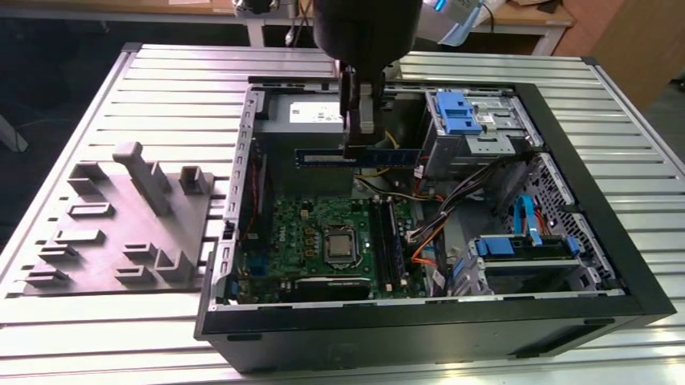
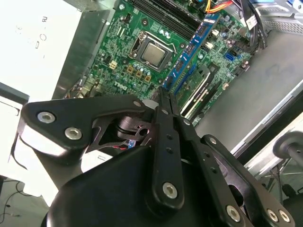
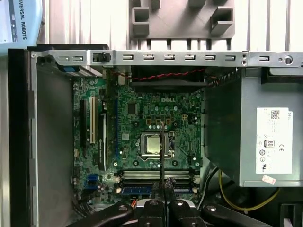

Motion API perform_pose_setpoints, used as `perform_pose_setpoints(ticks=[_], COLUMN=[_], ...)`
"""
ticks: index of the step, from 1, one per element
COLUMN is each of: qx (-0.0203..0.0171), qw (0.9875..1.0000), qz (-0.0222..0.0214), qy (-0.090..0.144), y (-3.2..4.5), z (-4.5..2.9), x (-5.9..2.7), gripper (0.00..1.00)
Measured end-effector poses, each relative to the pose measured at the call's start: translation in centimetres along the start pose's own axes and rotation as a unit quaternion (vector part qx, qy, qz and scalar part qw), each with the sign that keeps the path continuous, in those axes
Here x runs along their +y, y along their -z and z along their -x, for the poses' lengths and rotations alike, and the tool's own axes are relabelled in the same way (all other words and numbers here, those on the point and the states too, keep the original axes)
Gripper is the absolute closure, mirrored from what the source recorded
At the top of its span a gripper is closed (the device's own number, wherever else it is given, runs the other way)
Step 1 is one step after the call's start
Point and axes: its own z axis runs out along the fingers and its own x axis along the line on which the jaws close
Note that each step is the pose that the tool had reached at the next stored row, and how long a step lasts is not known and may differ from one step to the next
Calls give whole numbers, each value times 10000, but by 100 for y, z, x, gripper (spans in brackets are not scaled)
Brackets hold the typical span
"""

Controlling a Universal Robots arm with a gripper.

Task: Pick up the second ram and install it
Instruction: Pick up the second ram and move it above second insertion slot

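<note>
Between the two fingers of the claw (image 1: 358,144) we see the second ram (image 1: 321,157). The claw is squeezed tight on it, near the middle of the stick, so one blue end pokes out on each side of the fingers. The stick lies level, with its long thin edge pointing down. It touches nothing but the claw.

Under the claw is the open computer case (image 1: 428,337). The stick hangs in the air high over the green board (image 1: 300,233) inside it. Just behind the claw is the grey power-supply box (image 1: 305,112).

In the first wrist view we look down past the claw (image 3: 162,184). From there the second ram (image 3: 161,142) is a thin dark line, because we see it from its edge. That line runs out from the fingertips and crosses over the shiny square chip (image 3: 151,144) on the board. Near the fingertips lie the long slots (image 3: 142,175), and the stick in the claw is turned across them, not along them. Another blue stick (image 3: 137,190) sits in the row nearest the claw.

We see the arm (image 1: 358,32) come straight down from above. Its thick dark end stands upright, and the claw points down into the case.
</note>
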Motion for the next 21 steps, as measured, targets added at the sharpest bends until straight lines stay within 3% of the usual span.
perform_pose_setpoints(ticks=[11,21], qx=[0,0], qw=[10000,10000], qz=[2,3], qy=[1,1], y=[-188,-355], z=[1,51], x=[0,5], gripper=[88,88])
